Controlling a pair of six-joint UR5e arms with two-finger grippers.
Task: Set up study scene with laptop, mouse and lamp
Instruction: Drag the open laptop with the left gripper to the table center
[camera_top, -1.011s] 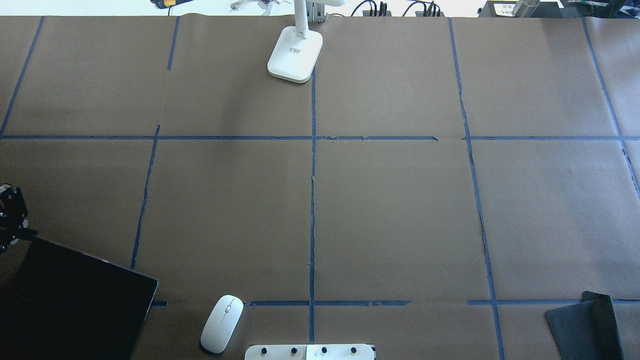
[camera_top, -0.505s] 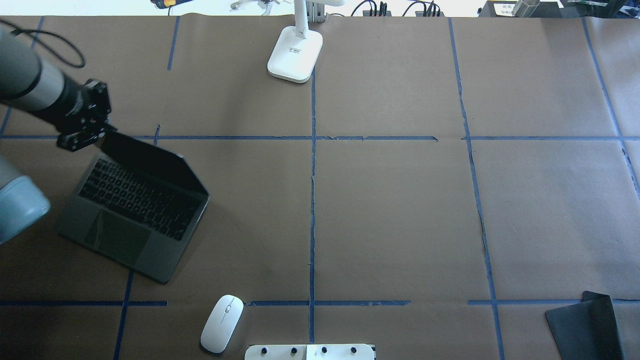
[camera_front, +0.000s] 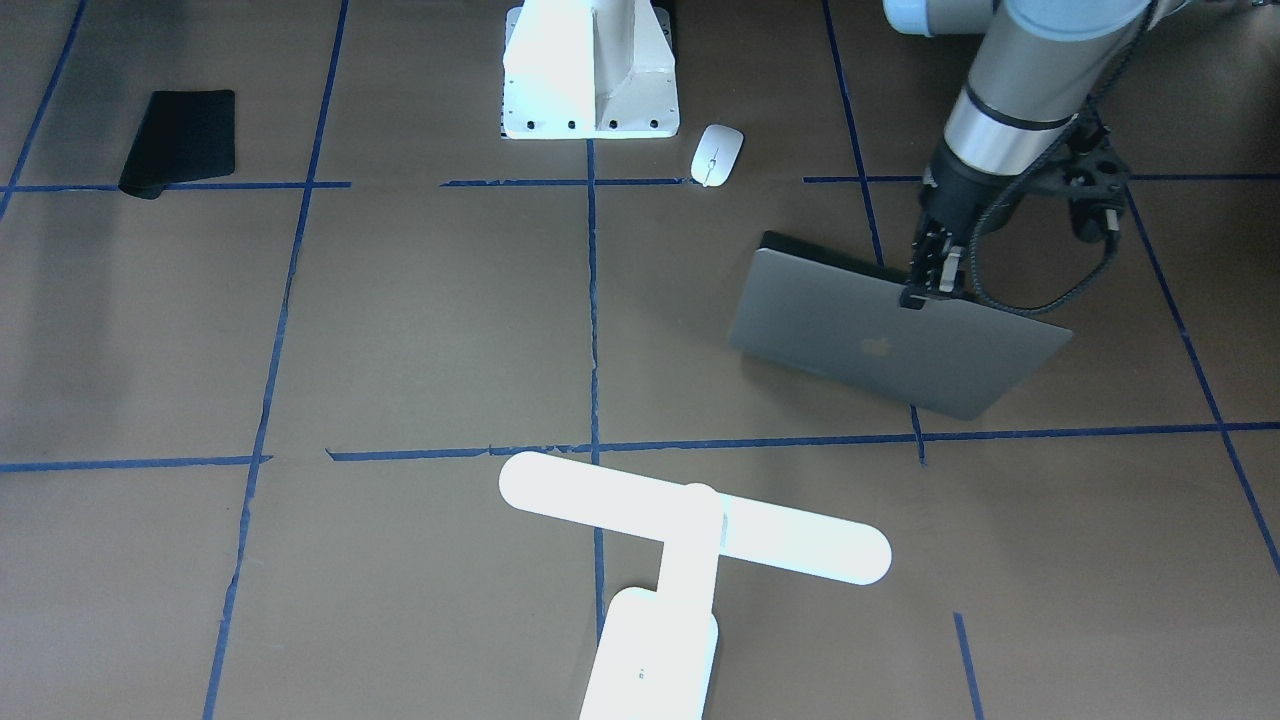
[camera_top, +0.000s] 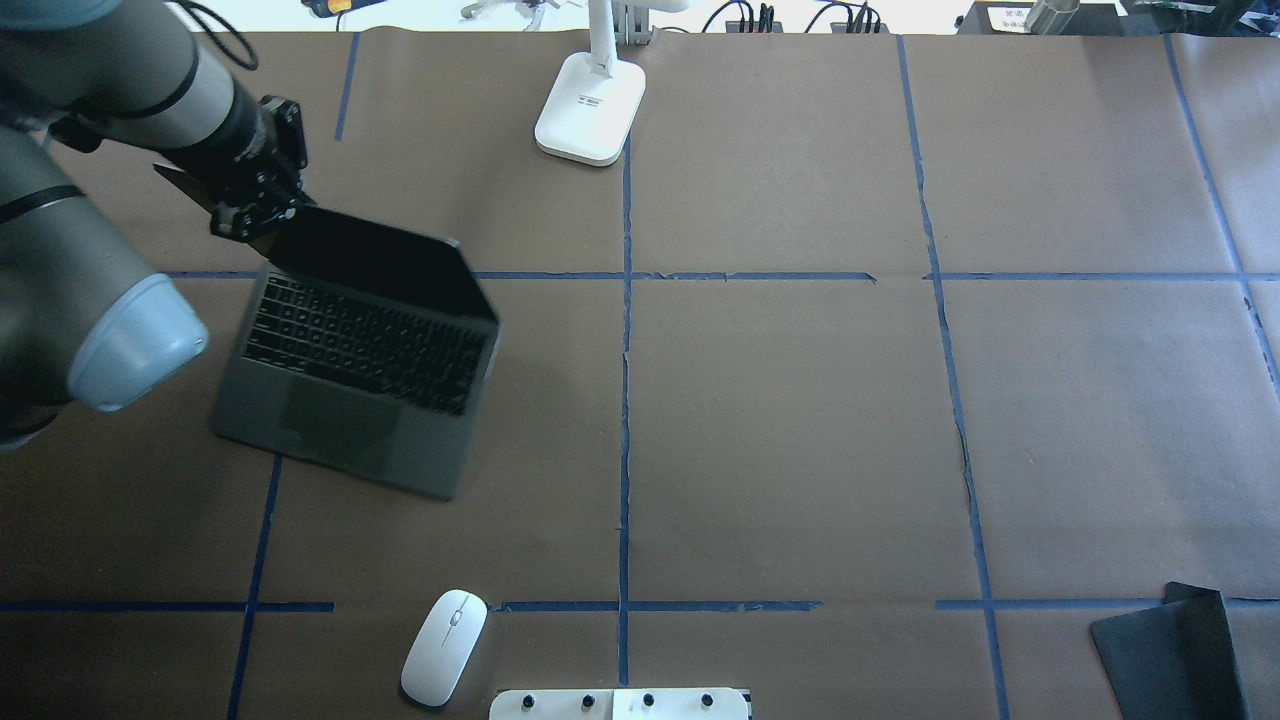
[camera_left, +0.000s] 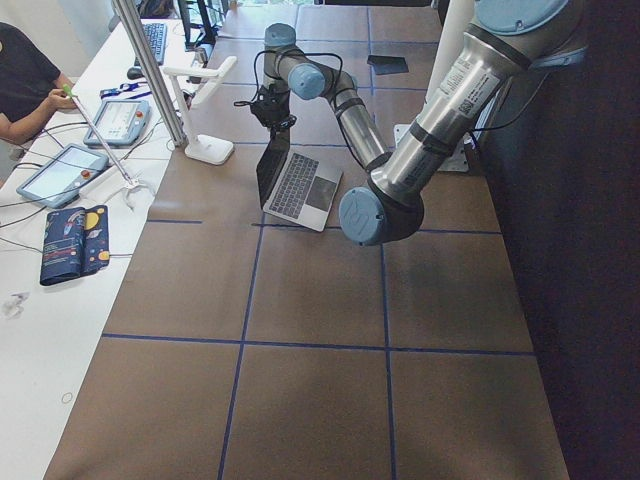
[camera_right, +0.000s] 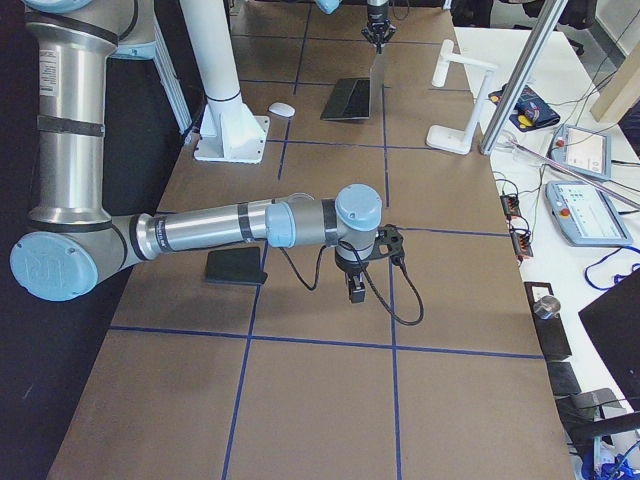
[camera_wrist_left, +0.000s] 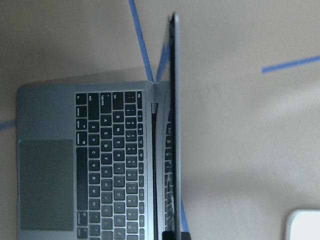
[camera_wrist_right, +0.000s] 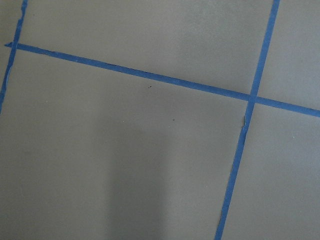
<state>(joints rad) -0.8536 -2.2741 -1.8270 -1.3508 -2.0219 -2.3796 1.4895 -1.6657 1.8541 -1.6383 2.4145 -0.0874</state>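
Left gripper: fingers were closed down on the top edge of the laptop screen, pinching it near the middle. The grip was clearest in the front-facing view, where the fingertips straddled the lid's upper rim above the logo.

Laptop: open, with its base off the table, carried by the left gripper. It hung in the robot's left half, skewed to the tape lines and held in the air over one of them. The screen stood roughly upright, and the left wrist camera saw it edge-on beside the keyboard and trackpad.

Right gripper: hung over bare paper in the robot's right half, well apart from the laptop. It appeared only in the right side view, and the right wrist camera showed nothing but paper and tape. Could not tell whether it was open or closed, and nothing was seen in it.

Mouse: sat at the near edge, just beside the pedestal on the robot's left side, untouched.

Lamp: stood at the far edge near the centre tape line, base on the paper.

Mouse pad: lay at the near right corner.
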